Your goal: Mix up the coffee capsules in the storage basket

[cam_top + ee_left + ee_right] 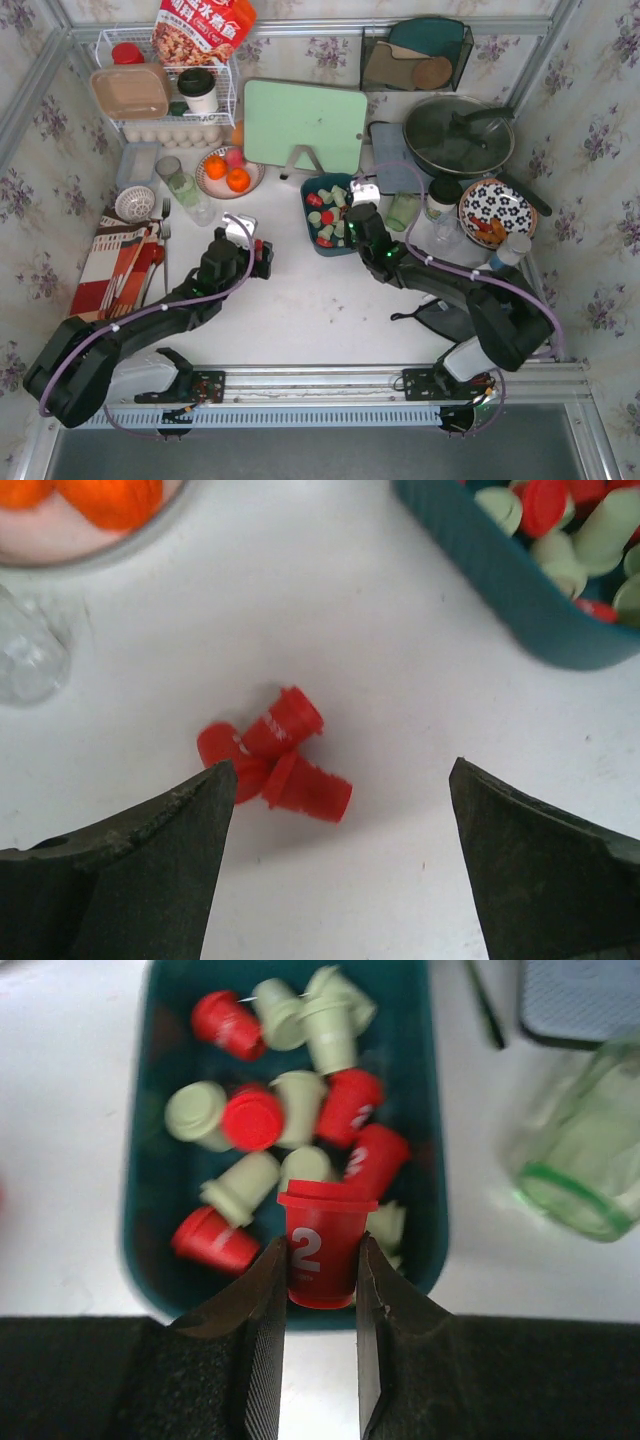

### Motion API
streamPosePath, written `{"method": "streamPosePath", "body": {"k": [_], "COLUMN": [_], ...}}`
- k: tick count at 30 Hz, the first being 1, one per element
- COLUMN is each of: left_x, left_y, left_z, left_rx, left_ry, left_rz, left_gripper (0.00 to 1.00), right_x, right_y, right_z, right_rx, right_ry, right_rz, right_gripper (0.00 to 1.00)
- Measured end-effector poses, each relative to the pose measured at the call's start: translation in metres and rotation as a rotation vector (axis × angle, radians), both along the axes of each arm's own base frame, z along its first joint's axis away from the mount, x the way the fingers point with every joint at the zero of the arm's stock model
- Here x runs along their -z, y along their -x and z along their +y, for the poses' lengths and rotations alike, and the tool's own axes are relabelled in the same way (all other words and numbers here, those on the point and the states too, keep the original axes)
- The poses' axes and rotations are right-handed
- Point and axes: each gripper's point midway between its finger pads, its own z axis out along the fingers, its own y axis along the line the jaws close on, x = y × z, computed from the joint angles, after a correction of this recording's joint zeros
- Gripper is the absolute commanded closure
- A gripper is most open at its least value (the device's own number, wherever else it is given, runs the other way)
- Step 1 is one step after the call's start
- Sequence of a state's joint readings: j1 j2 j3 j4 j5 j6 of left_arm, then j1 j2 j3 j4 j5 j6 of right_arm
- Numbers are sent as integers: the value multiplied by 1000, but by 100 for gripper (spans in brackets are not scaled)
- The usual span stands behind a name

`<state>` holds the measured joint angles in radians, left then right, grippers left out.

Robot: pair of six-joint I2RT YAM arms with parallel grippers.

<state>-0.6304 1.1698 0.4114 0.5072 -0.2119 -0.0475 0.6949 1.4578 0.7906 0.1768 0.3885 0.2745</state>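
- Red capsule between the right gripper fingers: smooth, faintly glossy plastic.
- The fingers: matt black, grainy.
- Storage basket just beyond: smooth teal plastic.

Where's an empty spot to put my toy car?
The biggest bare patch of table is in the middle, between the left arm and right arm, in front of the storage basket. Three red coffee capsules lie at its left edge. The back and right side are crowded: pan, flowered bowl, glasses. The striped cloth fills the left.
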Motion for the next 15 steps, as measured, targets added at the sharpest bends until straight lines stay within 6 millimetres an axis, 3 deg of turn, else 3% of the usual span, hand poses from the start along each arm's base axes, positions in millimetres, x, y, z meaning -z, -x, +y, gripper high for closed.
{"method": "streamPosePath", "body": {"k": [3,8,15], "left_x": [20,29,55], "left_y": [2,-10,-12], "left_z": [8,11,20], "left_rx": [-33,-83,-132], "left_ry": [-16,-23,-62], "left_rz": [90,179,298], "left_gripper": [10,12,12], "right_x": [8,13,22], "right_y": [-21,-48,-73], "right_z": [-15,-18,-3], "right_rx": [67,104,87], "right_ry": [94,180,210], "right_rz": [-29,-70,-65], "right_gripper": [96,89,51]}}
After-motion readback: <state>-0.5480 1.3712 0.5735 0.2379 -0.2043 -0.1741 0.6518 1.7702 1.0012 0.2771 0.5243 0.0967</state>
